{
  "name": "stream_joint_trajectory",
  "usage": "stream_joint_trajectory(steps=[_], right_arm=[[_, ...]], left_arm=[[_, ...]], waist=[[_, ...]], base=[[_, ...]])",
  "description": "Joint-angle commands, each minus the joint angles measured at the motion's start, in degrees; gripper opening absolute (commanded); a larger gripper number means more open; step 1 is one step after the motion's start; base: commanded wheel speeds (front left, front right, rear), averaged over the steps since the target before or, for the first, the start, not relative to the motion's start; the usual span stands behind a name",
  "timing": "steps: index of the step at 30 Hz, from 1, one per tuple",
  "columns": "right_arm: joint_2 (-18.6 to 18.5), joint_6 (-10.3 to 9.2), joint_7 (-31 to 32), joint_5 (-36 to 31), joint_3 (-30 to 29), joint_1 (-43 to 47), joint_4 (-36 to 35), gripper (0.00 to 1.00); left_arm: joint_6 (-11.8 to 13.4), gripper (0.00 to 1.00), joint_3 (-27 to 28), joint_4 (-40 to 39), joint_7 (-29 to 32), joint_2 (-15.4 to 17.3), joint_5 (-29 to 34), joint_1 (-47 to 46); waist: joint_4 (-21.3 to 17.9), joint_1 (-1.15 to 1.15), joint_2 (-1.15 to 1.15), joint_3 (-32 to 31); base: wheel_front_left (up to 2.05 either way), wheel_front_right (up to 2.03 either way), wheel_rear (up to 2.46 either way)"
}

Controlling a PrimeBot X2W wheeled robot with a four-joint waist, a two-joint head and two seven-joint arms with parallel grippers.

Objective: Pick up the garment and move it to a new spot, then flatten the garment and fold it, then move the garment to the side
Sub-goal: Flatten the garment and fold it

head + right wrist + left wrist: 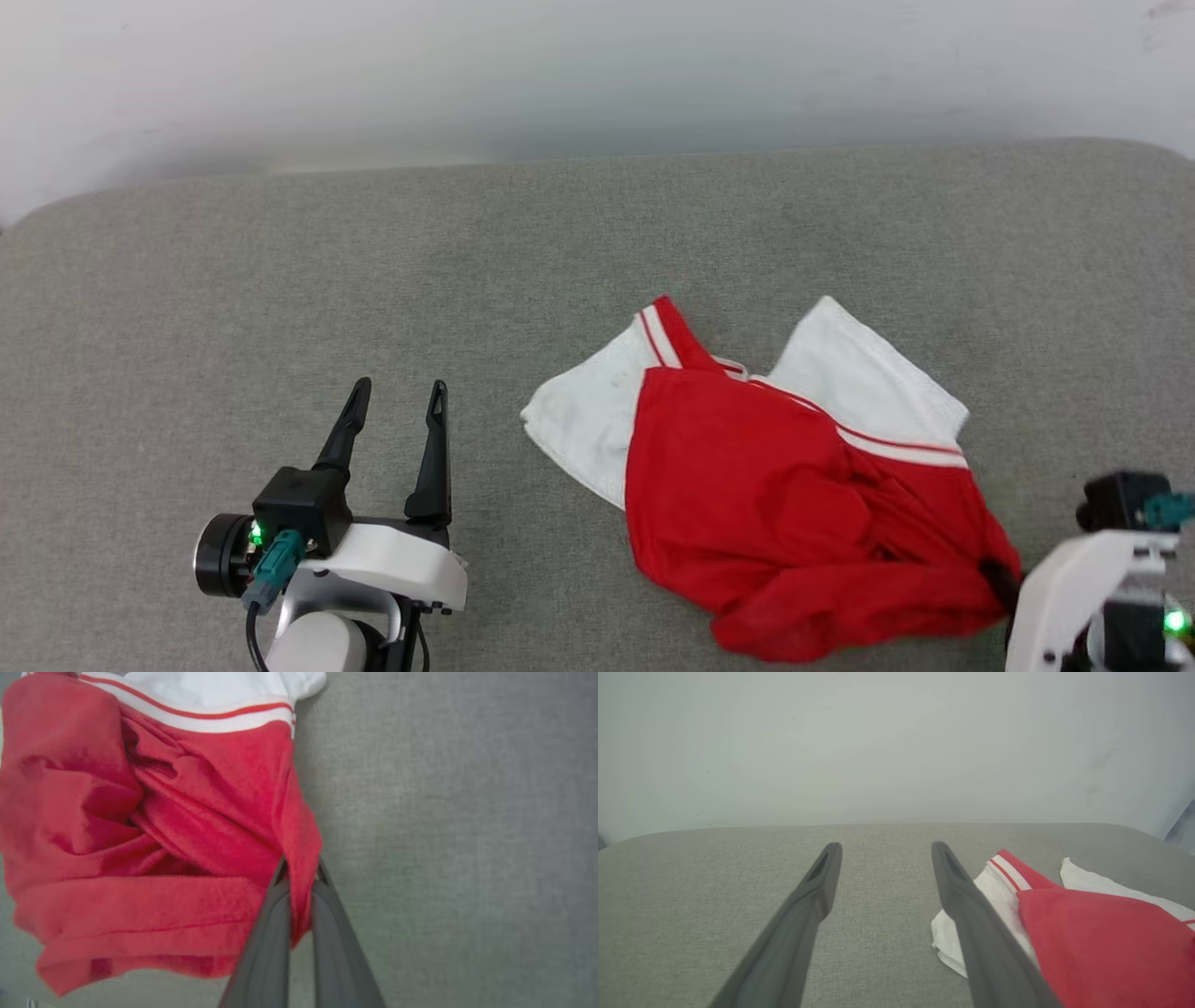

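Note:
The garment [775, 485] lies crumpled on the grey surface right of centre, red body toward me and two white sleeves fanned out at the back; its print is hidden. My right gripper [300, 870] is shut on a fold of red cloth at the garment's near right edge, and in the head view it meets the cloth at the lower right [999, 579]. My left gripper [397, 392] stands open over bare surface, well left of the garment, nothing between its fingers. The left wrist view shows the garment [1087, 933] just right of the open gripper [883, 848].
The grey fabric surface [280, 299] spreads wide to the left and behind the garment. A pale wall [597, 75] rises beyond its rounded far edge.

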Motion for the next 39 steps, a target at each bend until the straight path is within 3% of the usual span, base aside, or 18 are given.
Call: stream_joint_trajectory(steps=[1,6,7,8,9,16,24,29,34,39], right_arm=[[1.8,-0.02,0.5,-0.6,-1.4,3.4,-1.4,0.0],[6.3,-0.03,2.4,-0.6,-4.5,13.1,-3.3,0.0],[6.9,-0.03,2.1,-0.3,-4.6,14.1,-3.2,0.18],[7.3,-0.02,1.3,-0.2,-4.7,14.9,-3.1,0.71],[7.6,-0.03,0.1,-0.4,-4.8,15.4,-3.0,1.0],[8.3,-0.02,-17.7,-2.1,-5.7,12.8,-4.2,1.0],[8.4,-0.02,-35.7,-9.9,-4.1,9.5,-5.6,1.0],[8.3,-0.02,-39.3,-13.4,-0.8,8.4,-6.7,1.0],[8.3,-0.03,-38.4,-15.0,1.9,9.2,-9.0,1.0],[8.4,-0.02,-37.4,-14.5,2.8,10.0,-11.5,1.0]], left_arm=[[0.0,1.0,0.1,0.0,-0.1,0.3,0.0,0.6],[0.4,1.0,0.2,0.2,0.2,0.7,-0.4,1.2],[0.4,1.0,0.2,0.2,0.3,0.8,-0.4,1.3],[0.4,1.0,0.2,0.3,0.4,0.9,-0.4,1.5],[0.4,1.0,0.1,0.3,0.5,0.9,-0.6,1.8],[0.5,1.0,-0.2,1.1,1.1,1.2,-1.4,3.5],[0.8,1.0,-0.5,1.5,1.9,1.5,-2.0,5.2],[1.0,1.0,-0.9,1.8,2.7,1.8,-2.0,6.3],[0.9,1.0,-1.9,1.6,4.2,1.8,-2.2,7.0],[-0.9,1.0,-4.7,2.0,7.9,1.4,-2.2,5.3]], waist=[[-0.3,0.0,0.0,0.0],[-0.7,0.0,0.0,0.0],[-0.7,0.0,0.0,-0.1],[-0.7,0.0,0.0,-0.4],[-0.7,0.0,0.0,-0.6],[-0.5,0.0,0.0,-3.0],[-0.1,0.0,0.0,-5.7],[0.1,0.0,0.0,-7.4],[0.5,0.0,0.0,-8.2],[0.7,0.0,0.0,-8.3]], base=[[0.0,0.0,0.0],[0.0,0.0,0.0],[0.0,0.0,0.0],[0.0,0.0,0.0],[0.0,0.0,0.0],[0.0,0.0,0.0],[0.0,0.0,0.0],[0.0,0.0,0.0],[0.0,0.0,0.0],[0.0,0.0,0.0]])
